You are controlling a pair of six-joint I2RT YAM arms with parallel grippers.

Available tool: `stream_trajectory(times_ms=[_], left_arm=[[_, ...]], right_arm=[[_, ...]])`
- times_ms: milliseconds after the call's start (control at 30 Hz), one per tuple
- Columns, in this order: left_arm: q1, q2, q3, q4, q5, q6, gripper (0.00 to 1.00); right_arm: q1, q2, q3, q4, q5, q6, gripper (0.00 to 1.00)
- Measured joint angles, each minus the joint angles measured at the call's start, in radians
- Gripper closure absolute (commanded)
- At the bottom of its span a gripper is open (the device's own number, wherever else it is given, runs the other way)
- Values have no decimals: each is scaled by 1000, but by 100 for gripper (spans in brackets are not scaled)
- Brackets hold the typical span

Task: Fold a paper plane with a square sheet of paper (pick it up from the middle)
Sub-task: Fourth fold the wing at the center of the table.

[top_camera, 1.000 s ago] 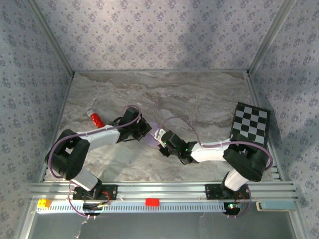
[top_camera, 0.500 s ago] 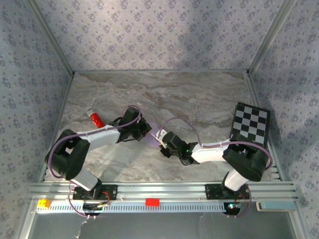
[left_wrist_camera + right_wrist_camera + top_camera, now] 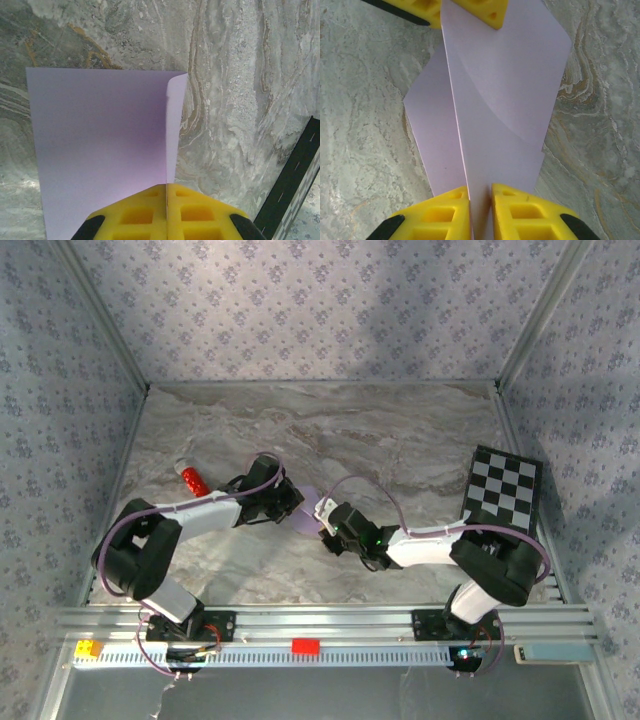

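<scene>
One sheet of paper (image 3: 304, 512), pale lilac and partly folded, is held between the two pincers well to the left of the checkered board (image 3: 505, 485), over the marble table (image 3: 400, 430).

Seen from the left wrist, the sheet (image 3: 100, 145) spreads away from the fingers as a broad panel. A straight crease runs from the fingertips to its far edge, and a narrow strip right of that crease curls at the far corner. The left pincer (image 3: 166, 186) is pressed together on the near end of the crease, the paper going straight into the seam between its yellow fingers.

From the right wrist, the sheet (image 3: 505, 90) shows as slanted overlapping layers, one broad panel in front of a second that juts out to its left. The right pincer (image 3: 481, 189) has its fingers a thin slit apart with the paper running through the slit; whether they press on it cannot be told.

From above, both pincers sit left of the board, the right one (image 3: 324, 516) nearer it and the left one (image 3: 293, 502) farther, each meeting the paper. A small red cylinder (image 3: 192, 480) lies on the table farther left of the board, apart from the paper.
</scene>
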Motion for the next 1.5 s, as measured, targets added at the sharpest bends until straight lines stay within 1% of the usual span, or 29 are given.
stream_trajectory(times_ms=[67, 300, 333, 400, 467, 533, 567, 600, 700, 933, 1133, 1300, 1400, 1500], left_arm=[[0, 2, 0, -2, 0, 0, 94], [0, 2, 0, -2, 4, 0, 93], [0, 2, 0, -1, 4, 0, 90], [0, 2, 0, -2, 4, 2, 82], [0, 2, 0, -2, 4, 2, 69], [0, 2, 2, -6, 4, 3, 64], [0, 0, 2, -8, 3, 5, 57], [0, -1, 3, -13, 3, 11, 53], [0, -26, 3, -34, -11, 17, 47], [0, -140, 3, -98, -62, 38, 48], [0, -166, -18, -93, -72, 48, 57], [0, -156, -33, -89, -63, 56, 66], [0, -137, -33, -72, -53, 59, 69], [0, -119, -33, -58, -44, 60, 72]], right_arm=[[-2, 0, 0, 1, -8, 1, 82], [-2, 2, 0, 2, -24, 8, 92], [-2, 2, 0, 2, -26, 8, 93], [-2, 2, 0, 2, -28, 8, 95], [-2, 2, 0, 2, -33, 10, 97], [-3, 2, 0, 1, -36, 16, 99], [-5, 2, 0, 1, -41, 23, 99], [-6, 3, 0, 0, -45, 29, 99], [-23, 15, 0, -2, -77, 61, 100], [-83, 42, 15, -27, -197, 142, 100], [-159, 43, 40, -53, -357, 214, 100], [-262, 76, 62, -53, -554, 301, 100], [-297, 102, 64, -52, -634, 349, 100], [-311, 118, 65, -47, -692, 389, 100]])
